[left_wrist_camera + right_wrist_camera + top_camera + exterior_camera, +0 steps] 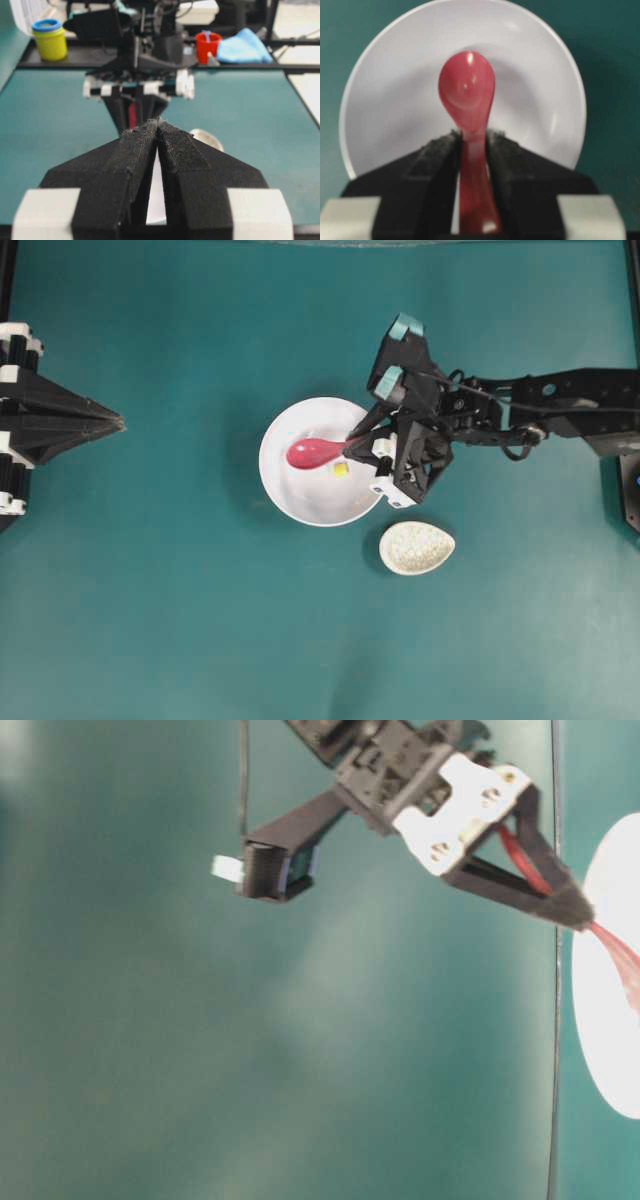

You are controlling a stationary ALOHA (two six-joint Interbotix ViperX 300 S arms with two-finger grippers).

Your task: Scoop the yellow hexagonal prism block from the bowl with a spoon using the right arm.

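Note:
The white bowl (pixel 318 496) stands mid-table, with the tiny yellow hexagonal prism block (pixel 340 470) lying inside it a little right of the middle. My right gripper (pixel 352 448) is shut on the handle of the pink-red spoon (pixel 313 453), whose scoop hangs over the bowl's middle, just left of the block. In the right wrist view the spoon (pixel 467 92) points away from the jaws over the bowl (pixel 540 90); the block is hidden there. My left gripper (pixel 118 423) rests at the far left, fingers together, holding nothing.
A speckled beige oval rest (pixel 416 547) lies right of and below the bowl, close to the right arm's wrist. Beyond the table's far edge in the left wrist view stand a yellow cup (pixel 50 39), a red cup (pixel 207 46) and a blue cloth (pixel 244 47).

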